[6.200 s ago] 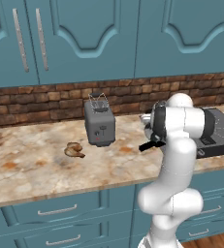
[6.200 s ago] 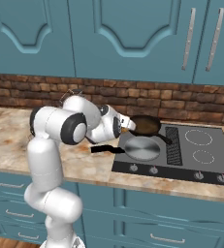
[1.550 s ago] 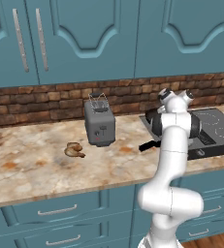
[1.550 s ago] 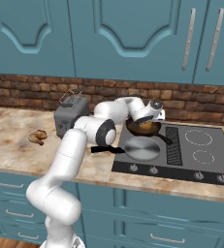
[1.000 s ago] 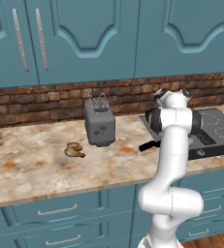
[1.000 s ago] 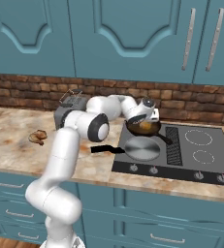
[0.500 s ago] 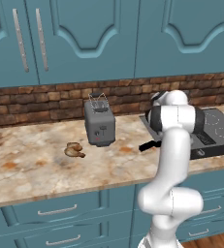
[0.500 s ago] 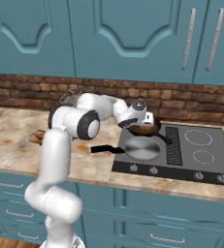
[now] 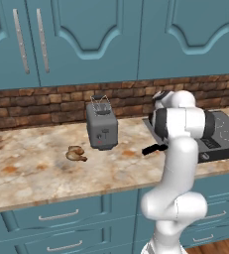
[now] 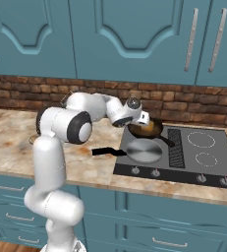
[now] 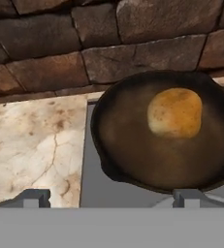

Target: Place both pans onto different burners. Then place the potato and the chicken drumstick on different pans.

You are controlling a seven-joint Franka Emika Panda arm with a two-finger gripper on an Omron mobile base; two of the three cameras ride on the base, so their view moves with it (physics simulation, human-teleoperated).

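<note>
The potato [image 11: 175, 112] lies inside the dark brown pan [image 11: 133, 150] by the brick wall [image 11: 60, 43].

Worktop [image 9: 31, 168]: mottled polished stone; back wall [image 11: 60, 43]: rough brick; shallow pan [image 10: 143, 150]: shiny silver metal; deeper pan [image 11: 133, 145]: matt dark brown; cooktop [image 10: 203, 170]: smooth dark glass.

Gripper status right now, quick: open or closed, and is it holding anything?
Gripper: open, holding nothing; the potato lies apart from it in the dark brown pan.

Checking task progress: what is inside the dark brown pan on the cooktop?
The potato lies inside the dark brown pan, off-centre. The burner under the pan is covered and cannot be seen.
</note>
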